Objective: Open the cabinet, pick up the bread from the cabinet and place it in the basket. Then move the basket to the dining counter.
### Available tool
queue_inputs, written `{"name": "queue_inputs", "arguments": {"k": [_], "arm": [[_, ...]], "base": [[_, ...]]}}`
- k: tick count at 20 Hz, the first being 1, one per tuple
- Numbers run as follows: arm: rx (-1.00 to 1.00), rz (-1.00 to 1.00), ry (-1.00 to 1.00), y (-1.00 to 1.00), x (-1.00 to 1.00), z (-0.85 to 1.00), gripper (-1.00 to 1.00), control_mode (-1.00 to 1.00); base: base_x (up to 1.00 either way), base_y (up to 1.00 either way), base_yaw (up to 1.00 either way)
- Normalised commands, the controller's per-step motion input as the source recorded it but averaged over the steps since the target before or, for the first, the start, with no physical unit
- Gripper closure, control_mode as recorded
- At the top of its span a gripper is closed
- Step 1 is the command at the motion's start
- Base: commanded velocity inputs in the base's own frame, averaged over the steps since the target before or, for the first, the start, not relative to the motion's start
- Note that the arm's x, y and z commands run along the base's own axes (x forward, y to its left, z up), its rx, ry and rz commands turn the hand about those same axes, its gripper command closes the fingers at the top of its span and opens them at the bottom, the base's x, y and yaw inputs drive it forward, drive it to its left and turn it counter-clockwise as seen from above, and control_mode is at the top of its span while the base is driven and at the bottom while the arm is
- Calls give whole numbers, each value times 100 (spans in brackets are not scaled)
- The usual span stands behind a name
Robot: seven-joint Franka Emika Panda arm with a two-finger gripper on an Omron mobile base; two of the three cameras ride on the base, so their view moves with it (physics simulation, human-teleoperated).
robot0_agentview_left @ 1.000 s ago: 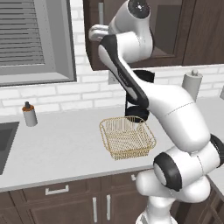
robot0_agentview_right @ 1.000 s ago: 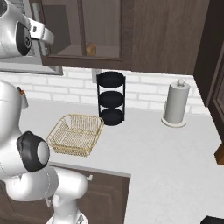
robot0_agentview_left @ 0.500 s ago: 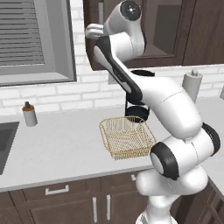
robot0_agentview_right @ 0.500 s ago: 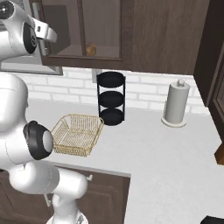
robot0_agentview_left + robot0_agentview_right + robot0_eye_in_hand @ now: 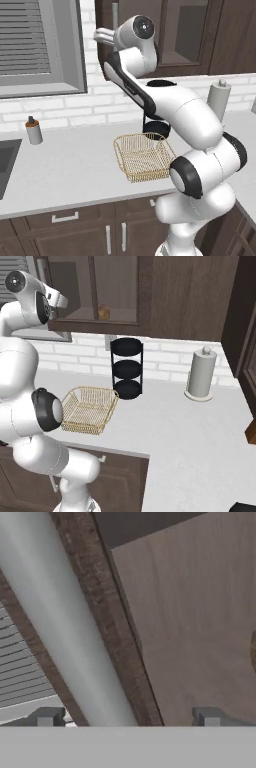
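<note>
The cabinet (image 5: 165,291) hangs above the worktop, its glass doors closed. Behind the glass the bread (image 5: 103,312) lies on the shelf; its edge (image 5: 253,652) shows at the right of the hand view. My gripper (image 5: 128,717) is open, its two tips on either side of the left door's long silver handle (image 5: 65,622) without pinching it. From the left base view the hand (image 5: 102,36) is raised to that handle (image 5: 115,12). The golden wire basket (image 5: 145,157) (image 5: 90,408) sits empty on the worktop below. The dining counter is out of view.
A black three-tier rack (image 5: 126,368) stands right behind the basket, a paper towel roll (image 5: 201,373) farther right. A small bottle (image 5: 33,131) and the sink's edge (image 5: 5,160) lie to the left. A window (image 5: 35,45) borders the cabinet.
The arm's upper joints have swung a little left and lower while the hand stayed up at the door handle. The jaws stayed open; the basket has not moved.
</note>
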Motion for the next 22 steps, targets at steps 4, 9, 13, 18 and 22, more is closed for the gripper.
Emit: {"name": "queue_inputs", "arguments": {"k": [4, 9, 13, 18, 22], "arm": [[11, -1, -3, 1, 56, -2, -100, -100], [8, 0, -12, 8, 48, -16, 100, -100], [1, -5, -14, -4, 13, -35, 100, -100], [2, -6, -21, -36, -12, -24, 100, -100], [7, -5, -17, -68, -44, -3, 100, -100]], "base": [[0, 0, 0], [0, 0, 0], [0, 0, 0], [0, 0, 0], [0, 0, 0]]}}
